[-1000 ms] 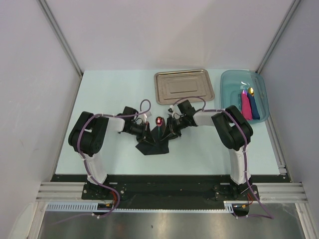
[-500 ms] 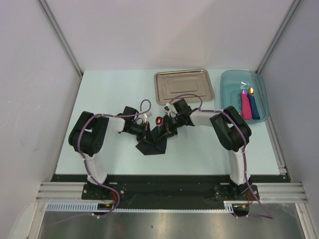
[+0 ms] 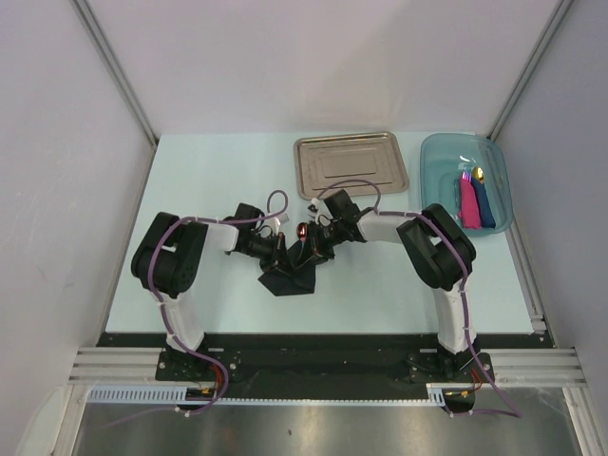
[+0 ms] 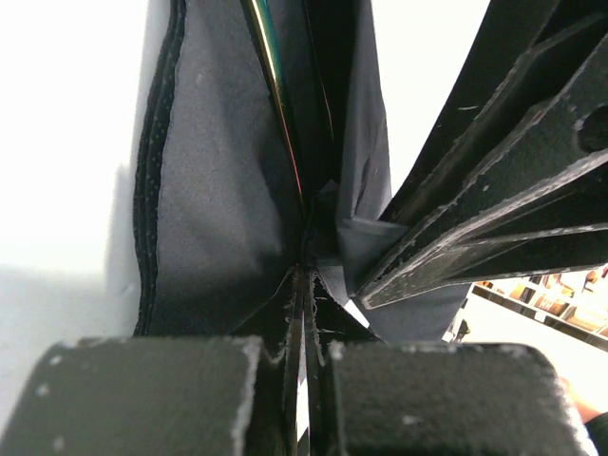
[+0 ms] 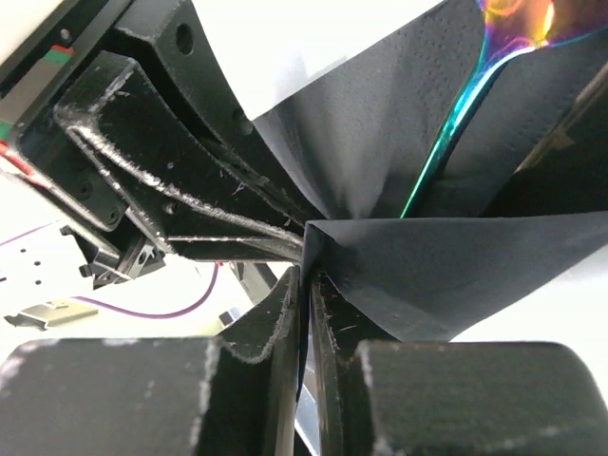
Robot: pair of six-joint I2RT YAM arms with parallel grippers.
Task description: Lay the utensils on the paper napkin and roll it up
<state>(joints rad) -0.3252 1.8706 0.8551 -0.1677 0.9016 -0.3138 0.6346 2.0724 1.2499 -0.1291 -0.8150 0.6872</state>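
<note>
The right claw (image 5: 306, 258) has edged toward the left claw (image 4: 305, 280), both clamped on the black napkin (image 3: 290, 278) wrapping the utensils (image 3: 301, 229).

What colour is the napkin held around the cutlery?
The napkin is matte black, dark grey up close; best seen in the right wrist view.
</note>
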